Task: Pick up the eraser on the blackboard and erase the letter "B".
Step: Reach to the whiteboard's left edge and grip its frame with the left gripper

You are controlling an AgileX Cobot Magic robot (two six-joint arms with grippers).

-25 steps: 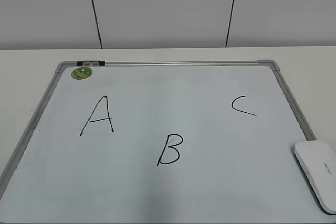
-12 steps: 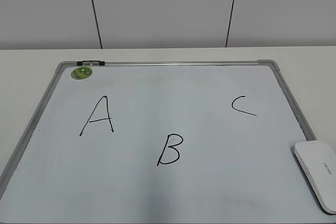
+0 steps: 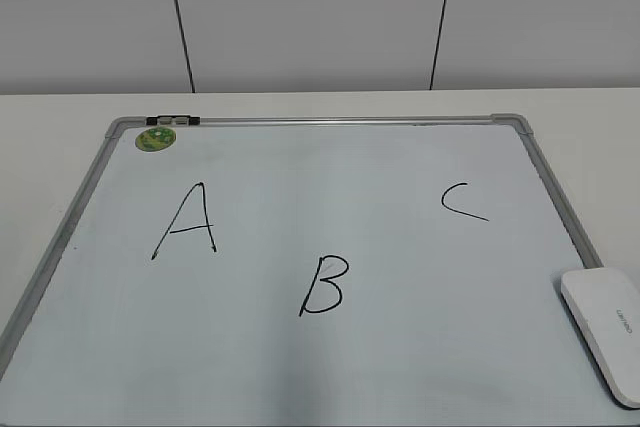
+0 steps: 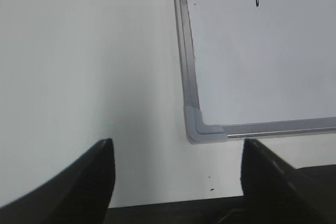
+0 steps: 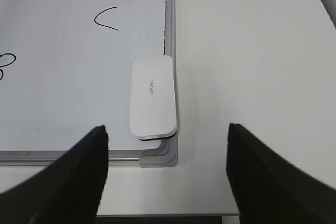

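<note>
The blackboard (image 3: 330, 367) is a white board with a silver-grey frame, lying flat on the table. The letter "B" (image 3: 323, 285) is drawn in black near its front middle. The eraser (image 3: 605, 329) is a flat white block on the board's front right corner; it also shows in the right wrist view (image 5: 152, 97), over the frame edge. My right gripper (image 5: 167, 167) is open and empty, hovering just short of that corner. My left gripper (image 4: 176, 174) is open and empty over bare table by the board's front left corner (image 4: 195, 129). Neither gripper shows in the exterior view.
A black "A" (image 3: 186, 221) is on the board's left and a black "C" (image 3: 460, 202) on its right. A round green magnet (image 3: 156, 138) sits at the far left corner. A white wall stands behind the table.
</note>
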